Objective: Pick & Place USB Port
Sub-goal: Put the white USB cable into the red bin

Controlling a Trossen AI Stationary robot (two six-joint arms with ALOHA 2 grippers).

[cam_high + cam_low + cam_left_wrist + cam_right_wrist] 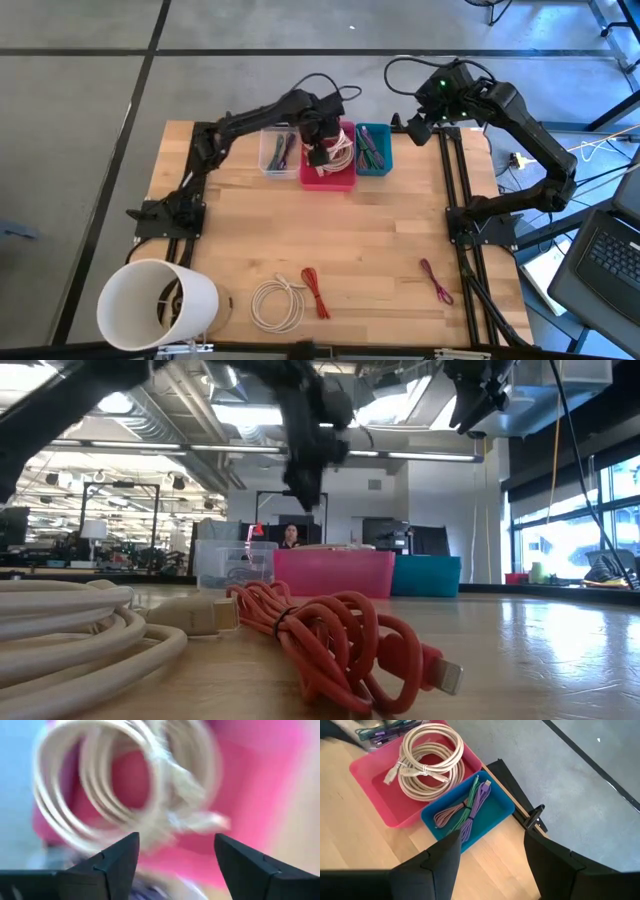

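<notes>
Closest to the low camera lies a red cable [345,645], beside a white cable [70,630] on the table [380,240]. Using the pink bin [335,178] as my landmark: my left claw [175,855] hangs just above it, fingers spread, released, with a coiled white cable [427,762] lying inside. My right claw [490,850] waits beyond the blue bin [497,812] beside the pink one, fingers apart, holding nothing.

coiled cable [426,762] lies in the middle bin [375,782].
</notes>
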